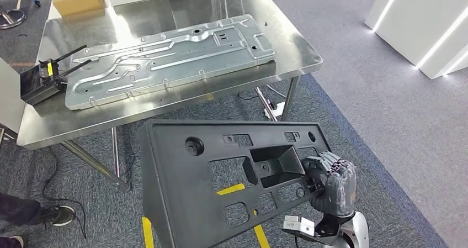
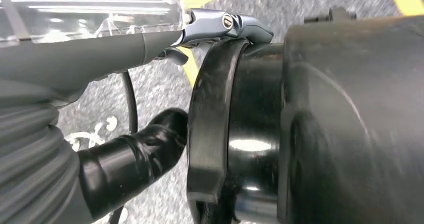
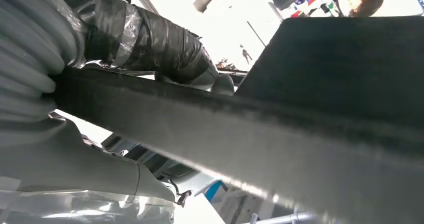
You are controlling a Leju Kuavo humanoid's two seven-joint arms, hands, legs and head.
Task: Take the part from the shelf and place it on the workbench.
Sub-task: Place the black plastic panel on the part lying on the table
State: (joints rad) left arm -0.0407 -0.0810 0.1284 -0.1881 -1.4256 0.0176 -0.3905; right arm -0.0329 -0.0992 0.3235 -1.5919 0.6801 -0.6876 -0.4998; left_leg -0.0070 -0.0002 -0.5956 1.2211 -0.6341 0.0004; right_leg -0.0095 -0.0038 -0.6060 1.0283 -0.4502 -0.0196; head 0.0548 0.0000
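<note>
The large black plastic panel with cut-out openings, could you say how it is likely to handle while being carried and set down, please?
The large black plastic panel with cut-out openings probably stays stiff: it holds flat with no visible sag. It is likely light for its size, being thin and much cut out. Its width may make it swing or twist, since the right hand grips one end.

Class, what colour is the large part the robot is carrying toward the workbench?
Black. The part, held by the right hand, shows best in the head view.
</note>
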